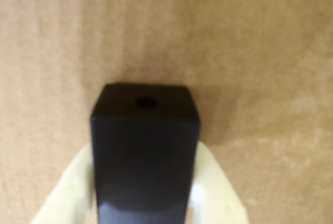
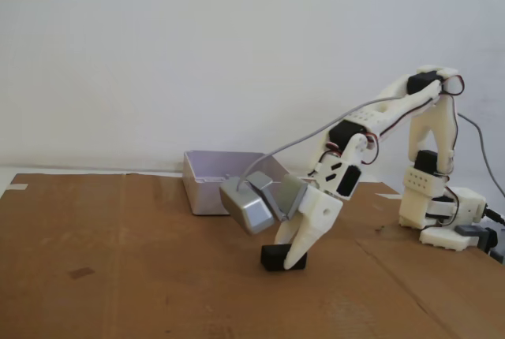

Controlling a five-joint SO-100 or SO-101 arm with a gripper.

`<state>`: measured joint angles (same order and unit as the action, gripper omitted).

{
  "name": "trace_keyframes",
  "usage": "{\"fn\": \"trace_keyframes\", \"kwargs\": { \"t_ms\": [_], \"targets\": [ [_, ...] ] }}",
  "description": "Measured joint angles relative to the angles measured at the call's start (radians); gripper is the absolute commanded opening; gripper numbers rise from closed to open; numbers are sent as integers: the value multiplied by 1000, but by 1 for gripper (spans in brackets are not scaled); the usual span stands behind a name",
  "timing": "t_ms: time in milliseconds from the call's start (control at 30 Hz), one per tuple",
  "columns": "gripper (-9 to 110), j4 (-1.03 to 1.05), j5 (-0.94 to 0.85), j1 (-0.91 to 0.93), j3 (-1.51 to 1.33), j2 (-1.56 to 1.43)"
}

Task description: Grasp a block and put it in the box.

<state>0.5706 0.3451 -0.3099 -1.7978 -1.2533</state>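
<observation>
Now our gripper [image 2: 290, 260] has its 2 fingers closed around the block [image 2: 274, 258] — the box [image 2: 207, 197] sits behind it, up-left in the fixed view.

Makeshift hobby bench, cardboard sheet [image 2: 158, 260] as tabletop, bare white wall [image 2: 197, 47] behind

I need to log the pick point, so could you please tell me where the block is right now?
In the fixed view the block sits on the brown cardboard between the claw fingers, in front of the box.
</observation>
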Motion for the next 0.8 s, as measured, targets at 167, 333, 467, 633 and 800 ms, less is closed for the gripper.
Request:
{"fn": "trace_keyframes", "kwargs": {
  "t_ms": [167, 333, 467, 633, 800],
  "targets": [
    [0, 0, 0, 21, -2, -32],
    [0, 0, 0, 34, -2, -89],
    [0, 0, 0, 46, -2, -133],
    [0, 0, 0, 75, -2, -189],
    [0, 0, 0, 109, -2, -252]
  ]
}}
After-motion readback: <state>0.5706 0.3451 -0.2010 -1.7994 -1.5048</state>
